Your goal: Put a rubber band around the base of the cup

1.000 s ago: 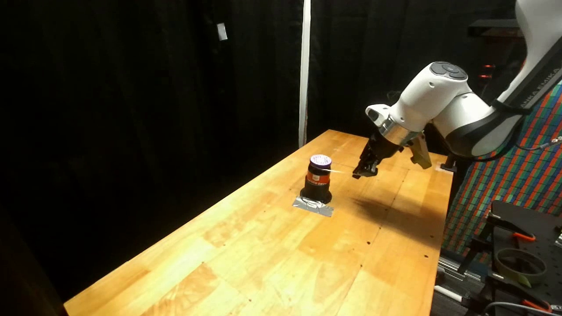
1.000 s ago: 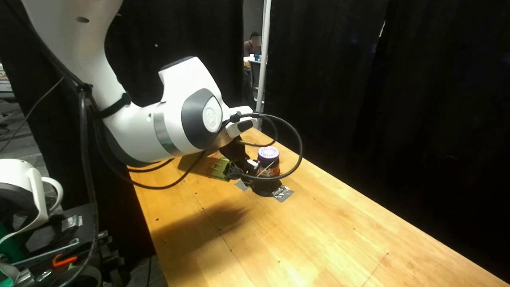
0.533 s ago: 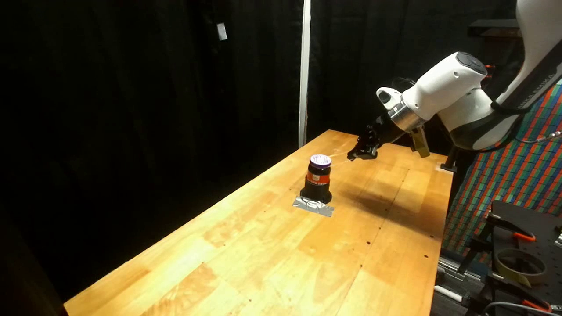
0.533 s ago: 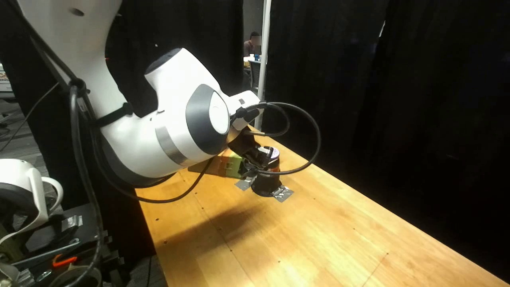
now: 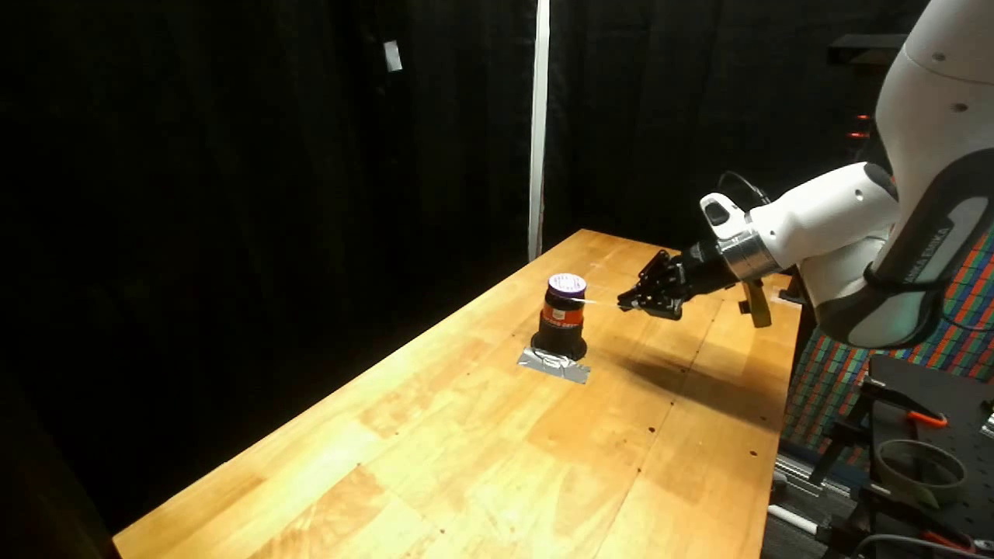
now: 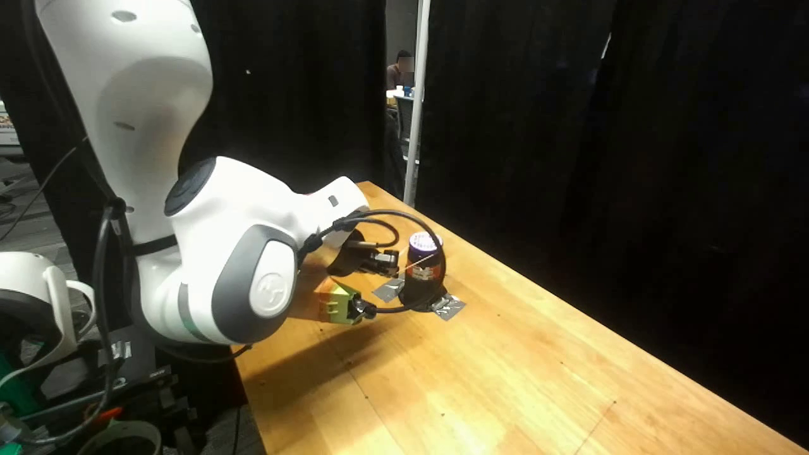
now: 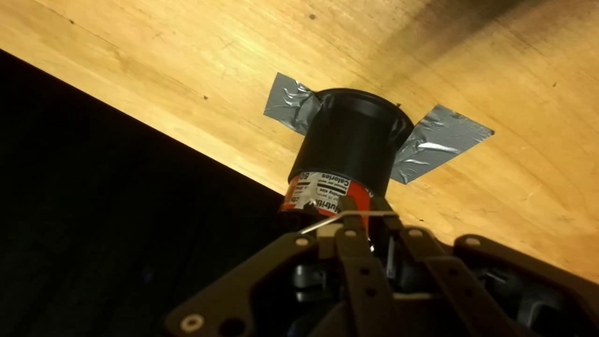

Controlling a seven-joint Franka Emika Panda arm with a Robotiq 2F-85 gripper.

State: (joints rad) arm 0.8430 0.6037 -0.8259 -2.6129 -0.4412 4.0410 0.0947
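The cup (image 5: pixel 564 317) stands upright on the bench (image 5: pixel 466 435), long axis vertical, lid (image 5: pixel 567 285) uppermost, nearer the edge along the black curtain (image 5: pixel 272 194). Through my wrist view that axis slants: the base lies toward the top, the lid end comes down toward my jaws, and the label (image 7: pixel 323 187) reads upside down.

Half a second ago I had the jaws higher, about level with the lid, with the rubber band (image 5: pixel 602 303) drawn out in two strands. Now they are lower and flatter, near the cup but apart from it, and I make out one bright strand running nearly level to just below the lid. The arm (image 5: pixel 831 210) sits lower and further back; the cup has stayed put. My jaws stand close together, a narrow gap at the tips, the band crossing them; I can't tell whether they pinch it.

The cup shows me a black lower body flaring at the foot, strips of silver tape (image 7: pixel 442 140) either side, then the orange-red label with its white nutrition panel, then a dark section under the purple-rimmed, pale-topped lid. In an exterior view a black cable (image 6: pixel 389 310) loops across it.
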